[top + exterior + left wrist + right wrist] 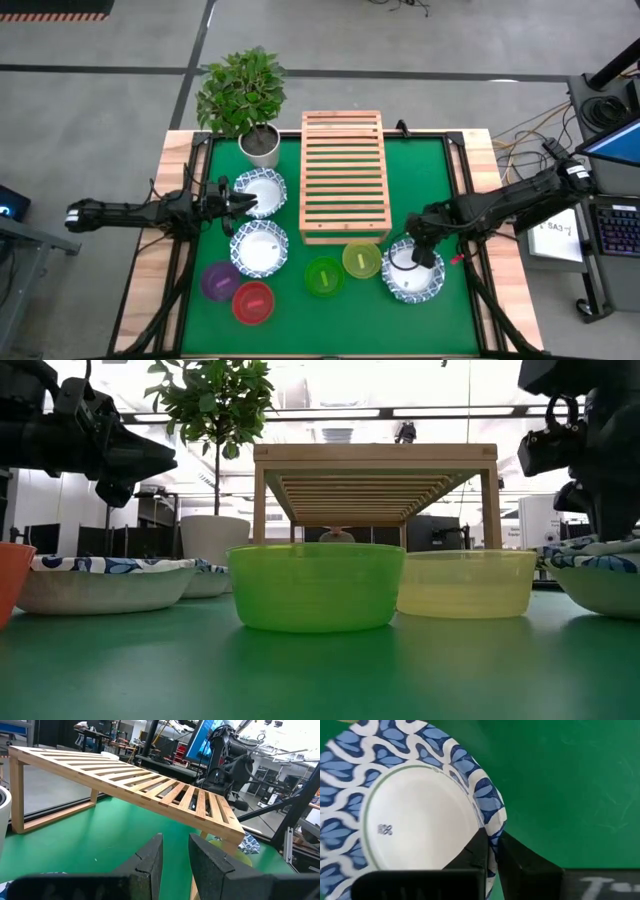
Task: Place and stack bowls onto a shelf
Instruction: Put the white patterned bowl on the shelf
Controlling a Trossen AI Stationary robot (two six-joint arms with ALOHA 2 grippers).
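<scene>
A green mat [330, 310] covers the bench, which stands in a workshop with a grey floor. Nearest the front edge sit the red bowl [253, 302] and the purple bowl [220, 281], touching each other. Just behind them come the green bowl [324, 276] and the yellow bowl [361, 259], side by side. To their right lies a white bowl with a blue rim [415, 815]; the right gripper [492, 851] has its jaws clamped together on that rim, one inside the bowl and one outside. On the left half, a second blue-rimmed bowl [259, 248] sits on the mat, and a third [264, 190] lies just behind it. The left gripper [243, 203] hovers at the edge of that third bowl, its jaws a little apart and holding nothing. The wooden slatted shelf [344, 176] stands in the middle, bare, reaching to the back. A potted plant [243, 95] stands at the far left corner.
</scene>
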